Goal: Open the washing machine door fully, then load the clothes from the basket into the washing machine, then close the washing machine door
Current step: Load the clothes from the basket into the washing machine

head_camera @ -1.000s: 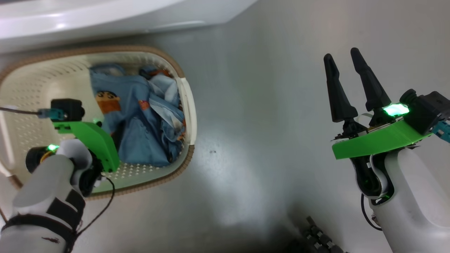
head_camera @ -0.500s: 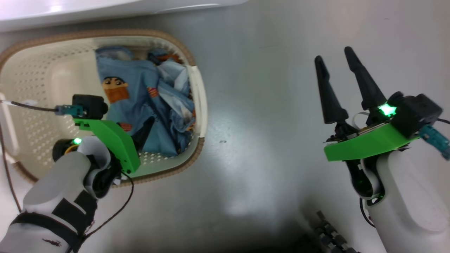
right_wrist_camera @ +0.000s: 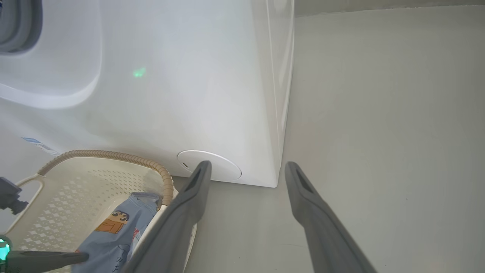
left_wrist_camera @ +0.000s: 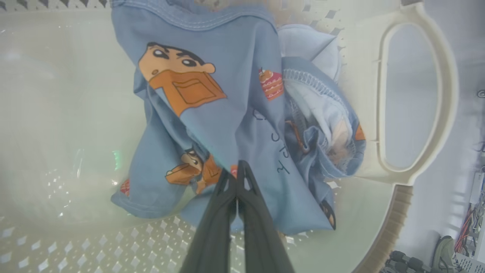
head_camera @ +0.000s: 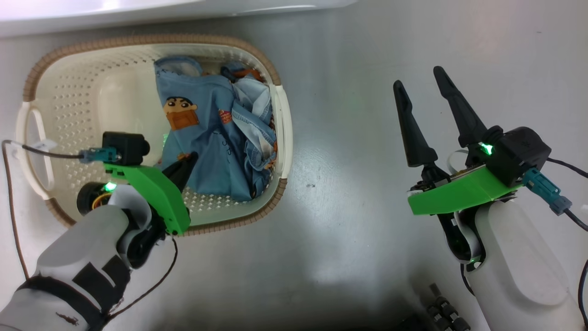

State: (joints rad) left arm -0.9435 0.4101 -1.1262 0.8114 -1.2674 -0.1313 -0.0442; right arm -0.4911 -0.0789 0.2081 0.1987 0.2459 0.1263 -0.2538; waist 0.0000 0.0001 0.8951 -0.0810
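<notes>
The cream perforated basket (head_camera: 151,39) with its brown rim stands on the floor before the white washing machine (head_camera: 138,11). Light blue clothes (head_camera: 216,138) with cartoon boy prints lie bunched in its right half. My left gripper (head_camera: 188,161) reaches down into the basket. In the left wrist view its fingers (left_wrist_camera: 223,212) are pressed together, and the left gripper (left_wrist_camera: 237,167) pinches a fold of the clothes (left_wrist_camera: 227,113). My right gripper (head_camera: 420,78) hovers open over bare floor, right of the basket. The washing machine door is out of view.
The right wrist view shows the washing machine's front (right_wrist_camera: 170,94), a round cover (right_wrist_camera: 212,168) low on it, and a piece of grey gasket (right_wrist_camera: 19,22) at top left. Grey floor (head_camera: 344,207) spreads right of the basket. Dark cable parts (head_camera: 441,312) lie near the bottom edge.
The head camera has shifted, so the basket sits further right in view. My left gripper has gone from open to shut on a fold of the blue clothes. The right gripper stays open.
</notes>
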